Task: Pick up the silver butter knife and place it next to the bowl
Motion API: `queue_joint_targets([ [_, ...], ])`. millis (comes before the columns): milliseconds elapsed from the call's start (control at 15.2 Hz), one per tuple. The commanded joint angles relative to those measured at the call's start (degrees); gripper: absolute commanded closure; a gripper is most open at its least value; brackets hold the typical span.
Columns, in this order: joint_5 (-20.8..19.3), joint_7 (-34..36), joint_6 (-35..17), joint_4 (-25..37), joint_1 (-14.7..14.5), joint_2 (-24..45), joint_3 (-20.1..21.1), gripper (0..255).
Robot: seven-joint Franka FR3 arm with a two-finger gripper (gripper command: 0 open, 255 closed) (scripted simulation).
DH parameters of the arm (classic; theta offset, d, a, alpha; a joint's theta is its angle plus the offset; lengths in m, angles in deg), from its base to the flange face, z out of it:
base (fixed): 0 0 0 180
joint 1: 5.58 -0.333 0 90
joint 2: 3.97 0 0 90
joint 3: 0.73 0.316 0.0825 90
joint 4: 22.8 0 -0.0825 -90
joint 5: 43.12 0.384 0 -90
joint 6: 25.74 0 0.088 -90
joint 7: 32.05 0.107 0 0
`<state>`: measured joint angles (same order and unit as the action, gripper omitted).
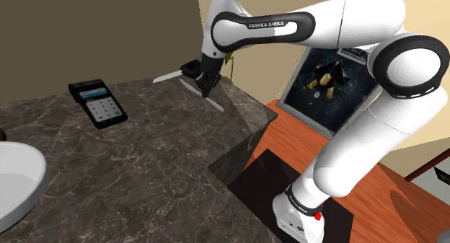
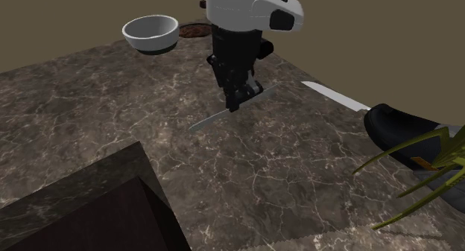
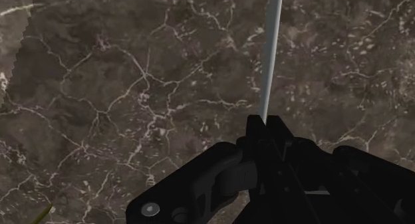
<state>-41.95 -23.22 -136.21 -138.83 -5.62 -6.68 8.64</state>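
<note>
A silver-grey butter knife (image 2: 210, 122), black tool (image 2: 237, 100) and white bowl (image 2: 151, 30) show against a dark brown, pale-veined countertop (image 2: 261, 175).

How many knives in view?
2. One knife is clamped in the end effector; a second knife lies on the counter at the second exterior view's right. The arm may hide more.

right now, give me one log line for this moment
tool: shut on butter knife | knife: over counter | bowl: far from knife | placing: not yet done
</note>
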Motion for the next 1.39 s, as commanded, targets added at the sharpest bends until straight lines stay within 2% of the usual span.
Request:
queue_joint_targets([
  [0, 0.07, 0.02, 1.45, 0.96, -0.02, -0.47, 0.01, 255],
  [528, 0.16, -0.02, 6.82, 5.51, 0.03, -1.31, -0.06, 255],
  [1320, -0.08, 16.76, 7.43, 11.58, -7.9, 3.97, 8.67, 255],
])
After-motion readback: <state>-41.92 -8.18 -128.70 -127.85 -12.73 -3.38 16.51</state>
